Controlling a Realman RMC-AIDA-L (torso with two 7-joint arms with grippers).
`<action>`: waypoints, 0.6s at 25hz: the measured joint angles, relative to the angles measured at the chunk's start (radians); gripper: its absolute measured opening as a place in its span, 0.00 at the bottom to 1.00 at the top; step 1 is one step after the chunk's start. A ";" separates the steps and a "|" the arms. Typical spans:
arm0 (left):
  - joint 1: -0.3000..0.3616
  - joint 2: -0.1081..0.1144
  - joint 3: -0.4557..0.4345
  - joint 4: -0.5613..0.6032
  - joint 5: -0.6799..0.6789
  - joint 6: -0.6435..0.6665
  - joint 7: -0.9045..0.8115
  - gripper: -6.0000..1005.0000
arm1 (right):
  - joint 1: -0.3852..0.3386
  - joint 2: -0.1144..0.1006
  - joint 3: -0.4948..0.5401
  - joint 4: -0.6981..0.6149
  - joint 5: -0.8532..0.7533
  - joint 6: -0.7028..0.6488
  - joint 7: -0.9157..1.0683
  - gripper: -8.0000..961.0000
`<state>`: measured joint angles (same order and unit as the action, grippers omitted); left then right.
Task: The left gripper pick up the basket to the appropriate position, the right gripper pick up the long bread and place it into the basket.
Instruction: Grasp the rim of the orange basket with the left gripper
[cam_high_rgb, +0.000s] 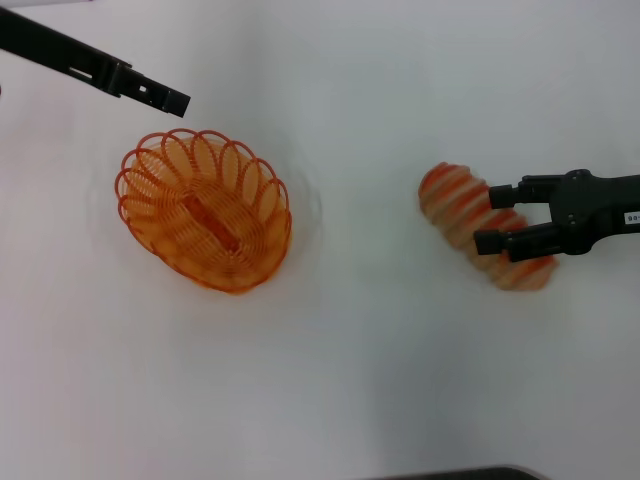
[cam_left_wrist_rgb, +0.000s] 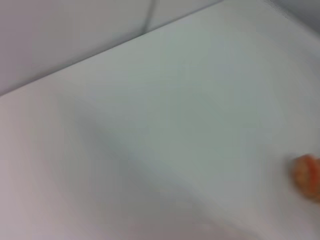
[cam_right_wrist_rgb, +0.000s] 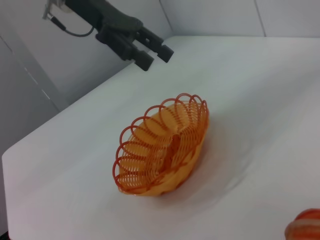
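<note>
White tabletop (cam_high_rgb: 350, 380) fills pretty much the whole scene, with pale wall panels behind it in the wrist views.

On the left side sits the oval orange wire basket (cam_high_rgb: 205, 210) with the looped, scalloped rim, upright on the table. Its long axis runs diagonally, from far-left to near-right. You can see straight through the coiled sides.

Over on the right lies the long tan bread loaf with orange-red crosswise stripes (cam_high_rgb: 470, 215), flat on the table and well apart from the basket. Its long axis also goes diagonally, far-left end to near-right end.

The black two-fingered right gripper (cam_high_rgb: 492, 217) comes in from the right and sits over the middle of the loaf, fingers spread apart, one on the far side and one on the near side. Can't tell if they're touching the bread.

The black left gripper (cam_high_rgb: 172, 98) is at far left, just beyond the basket's far rim and not touching it; its fingers are wide apart in the right wrist view (cam_right_wrist_rgb: 156, 54).
</note>
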<state>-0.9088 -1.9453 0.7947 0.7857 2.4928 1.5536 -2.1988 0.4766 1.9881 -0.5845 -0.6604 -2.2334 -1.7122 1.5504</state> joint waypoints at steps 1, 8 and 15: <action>-0.013 -0.002 0.020 0.000 0.025 -0.018 -0.017 0.87 | 0.002 0.001 0.000 0.000 0.000 0.000 0.000 0.98; -0.067 -0.040 0.132 -0.033 0.224 -0.120 -0.123 0.87 | 0.012 0.009 0.001 0.005 0.000 0.013 0.002 0.98; -0.076 -0.094 0.150 -0.059 0.339 -0.179 -0.166 0.87 | 0.031 0.011 0.000 0.013 0.000 0.023 0.003 0.98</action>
<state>-0.9850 -2.0393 0.9445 0.7270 2.8313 1.3745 -2.3650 0.5076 1.9988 -0.5840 -0.6471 -2.2335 -1.6888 1.5539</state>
